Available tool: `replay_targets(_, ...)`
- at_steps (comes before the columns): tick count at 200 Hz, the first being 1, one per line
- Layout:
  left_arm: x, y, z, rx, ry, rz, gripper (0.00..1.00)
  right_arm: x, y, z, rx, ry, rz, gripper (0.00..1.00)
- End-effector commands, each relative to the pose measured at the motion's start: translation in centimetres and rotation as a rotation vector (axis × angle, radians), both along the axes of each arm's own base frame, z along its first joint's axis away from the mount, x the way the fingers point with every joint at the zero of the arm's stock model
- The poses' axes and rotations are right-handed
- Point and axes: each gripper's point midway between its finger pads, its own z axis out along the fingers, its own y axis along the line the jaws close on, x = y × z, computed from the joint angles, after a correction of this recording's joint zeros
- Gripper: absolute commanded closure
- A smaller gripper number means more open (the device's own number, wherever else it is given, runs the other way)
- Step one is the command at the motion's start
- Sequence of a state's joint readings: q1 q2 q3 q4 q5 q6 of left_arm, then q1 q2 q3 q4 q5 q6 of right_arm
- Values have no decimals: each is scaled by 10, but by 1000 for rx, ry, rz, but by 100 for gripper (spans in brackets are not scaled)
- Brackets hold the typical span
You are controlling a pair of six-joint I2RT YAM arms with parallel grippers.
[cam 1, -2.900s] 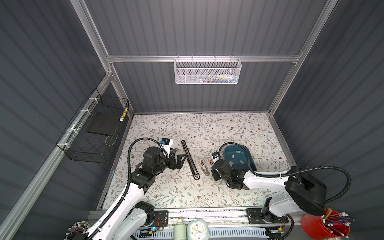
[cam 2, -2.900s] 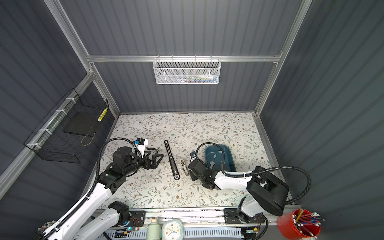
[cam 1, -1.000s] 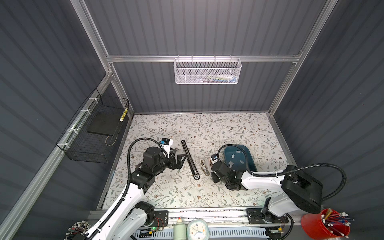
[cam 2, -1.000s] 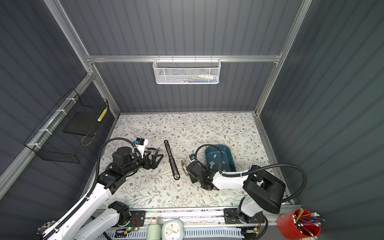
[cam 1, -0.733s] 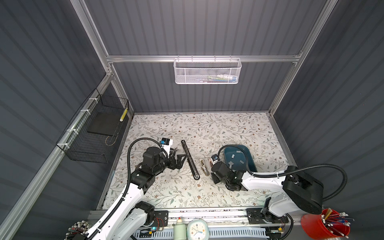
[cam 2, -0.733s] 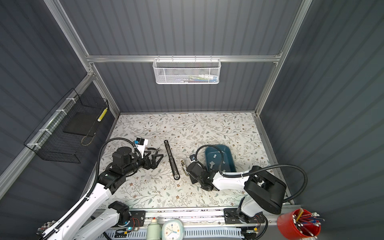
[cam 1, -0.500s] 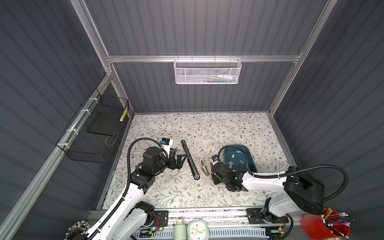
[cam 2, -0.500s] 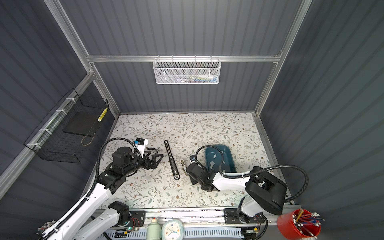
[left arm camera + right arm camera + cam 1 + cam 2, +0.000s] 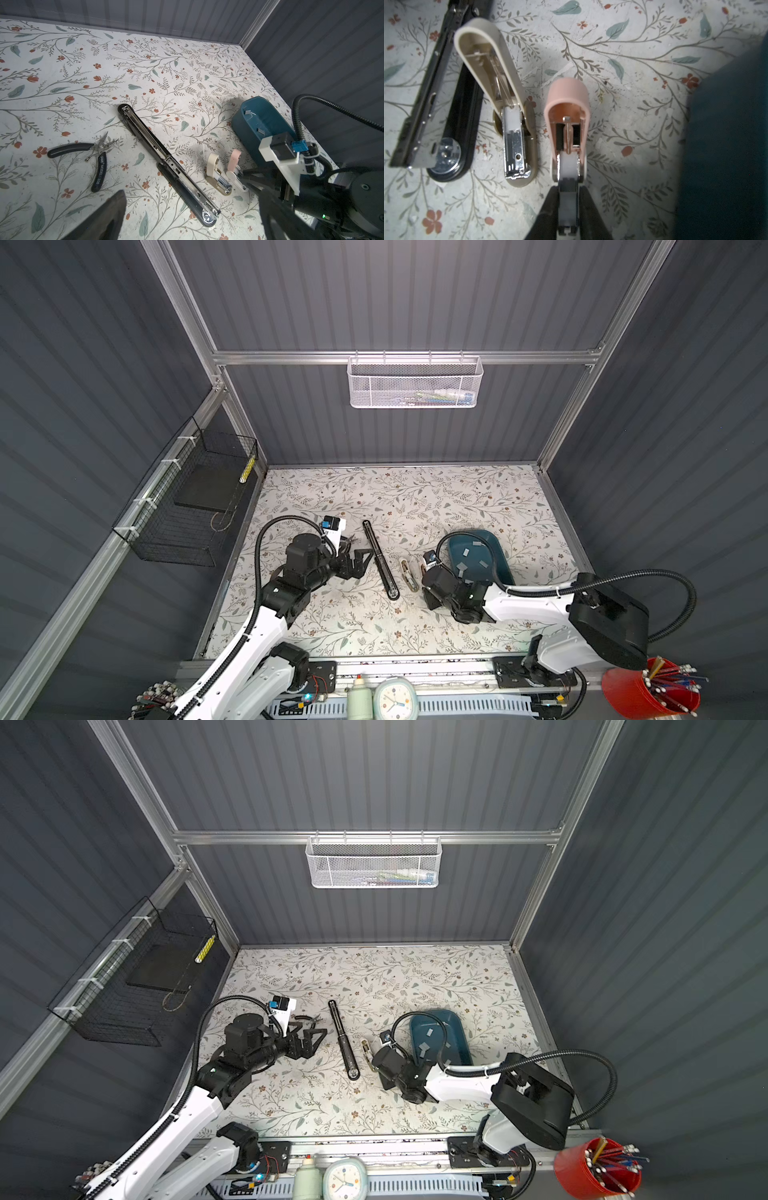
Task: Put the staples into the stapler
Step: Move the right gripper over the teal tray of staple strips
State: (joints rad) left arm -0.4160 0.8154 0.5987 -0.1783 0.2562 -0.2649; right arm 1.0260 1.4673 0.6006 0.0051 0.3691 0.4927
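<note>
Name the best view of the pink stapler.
Right wrist: the pink stapler fills the middle, lid open. Left wrist shows it small, side-on; in both top views the right arm largely hides it.

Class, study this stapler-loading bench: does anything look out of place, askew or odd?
Yes: black-handled cutters lie on the floral table beside the long black stapler; loading staples seems not to need them. Otherwise nothing looks spilled or damaged.
</note>
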Motion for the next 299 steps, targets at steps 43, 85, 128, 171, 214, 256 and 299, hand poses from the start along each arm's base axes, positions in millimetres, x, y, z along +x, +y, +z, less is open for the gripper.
replay_targets(43, -3, -2, 8, -8, -25, -22, 1, 0, -7, 23, 3, -25, -31, 61)
replay_targets(85, -3, -2, 8, -11, -27, -24, 1, 1, -15, 58, 65, -67, -71, 63)
replay_targets(128, 3, -4, 11, 1, -48, -28, 1, 10, -65, 118, 84, -168, -271, 63)
replay_targets(171, 30, -14, 17, 39, -150, -54, 1, 39, -118, 103, 85, -45, -476, 64)
replay_targets(214, 46, -15, 15, 69, -210, -37, 1, 74, -121, 65, 107, 53, -533, 63)
replay_targets(256, 44, -9, 16, 67, -238, -9, 0, 96, -123, 42, 107, 125, -552, 57)
replay_targets(299, 41, -6, 15, 66, -244, 2, 1, 106, -117, 27, 100, 157, -528, 56)
